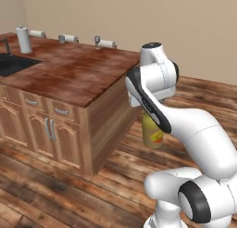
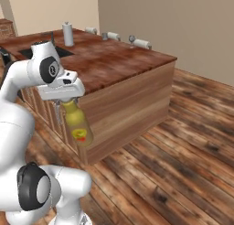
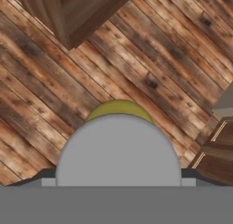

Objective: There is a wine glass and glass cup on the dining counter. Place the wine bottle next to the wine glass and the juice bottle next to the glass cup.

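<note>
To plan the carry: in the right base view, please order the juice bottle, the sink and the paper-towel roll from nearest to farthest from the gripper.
1. juice bottle, hanging in the gripper
2. sink, on the dining counter, near side
3. paper-towel roll, upright beyond the sink

Yellow juice bottle (image 2: 78,123) with red-orange label; reddish-brown wood dining counter (image 1: 78,72); white paper-towel roll (image 1: 23,40).

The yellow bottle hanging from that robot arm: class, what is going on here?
The white arm's claw is shut on the juice bottle, holding it by the neck so it hangs tilted in the air beside the dining counter, off its near corner and below its top. On the counter's far edge stand a glass cup and a wine glass, with a paper-towel roll near the black sink. The bottle has not yet been set down by the cup.
</note>
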Available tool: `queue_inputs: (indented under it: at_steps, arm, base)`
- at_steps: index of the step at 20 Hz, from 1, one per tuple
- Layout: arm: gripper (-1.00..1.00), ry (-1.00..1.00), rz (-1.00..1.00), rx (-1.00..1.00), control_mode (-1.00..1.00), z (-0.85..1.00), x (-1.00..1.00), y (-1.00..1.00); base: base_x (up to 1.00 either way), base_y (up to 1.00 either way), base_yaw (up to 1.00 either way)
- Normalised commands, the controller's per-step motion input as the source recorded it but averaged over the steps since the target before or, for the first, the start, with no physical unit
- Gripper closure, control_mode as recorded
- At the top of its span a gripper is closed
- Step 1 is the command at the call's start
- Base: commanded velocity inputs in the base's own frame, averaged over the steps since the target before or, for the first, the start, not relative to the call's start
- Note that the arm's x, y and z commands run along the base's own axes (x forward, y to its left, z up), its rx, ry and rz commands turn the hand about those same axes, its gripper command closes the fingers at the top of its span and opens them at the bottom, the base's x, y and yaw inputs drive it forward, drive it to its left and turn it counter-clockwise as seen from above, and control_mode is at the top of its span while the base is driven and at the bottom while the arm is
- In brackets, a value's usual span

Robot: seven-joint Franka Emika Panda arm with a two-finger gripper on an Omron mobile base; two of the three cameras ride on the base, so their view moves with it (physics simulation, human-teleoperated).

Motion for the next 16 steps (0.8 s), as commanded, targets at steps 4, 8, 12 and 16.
queue_inputs:
  at_steps: [4, 8, 12, 16]
  arm:
    - [1.0, 0.0, 0.0, 0.0, 1.0, 0.0, 0.0, 0.0]
    - [1.0, 0.0, 0.0, 0.0, 1.0, 0.0, 0.0, 0.0]
    - [1.0, 0.0, 0.0, 0.0, 1.0, 0.0, 0.0, 0.0]
    - [1.0, 0.0, 0.0, 0.0, 1.0, 0.0, 0.0, 0.0]
  base:
    - [0.31, 0.13, 0.0]
    - [0.35, 0.17, 0.13]
    - [0.33, 0.12, 0.17]
    - [0.32, 0.13, 0.12]
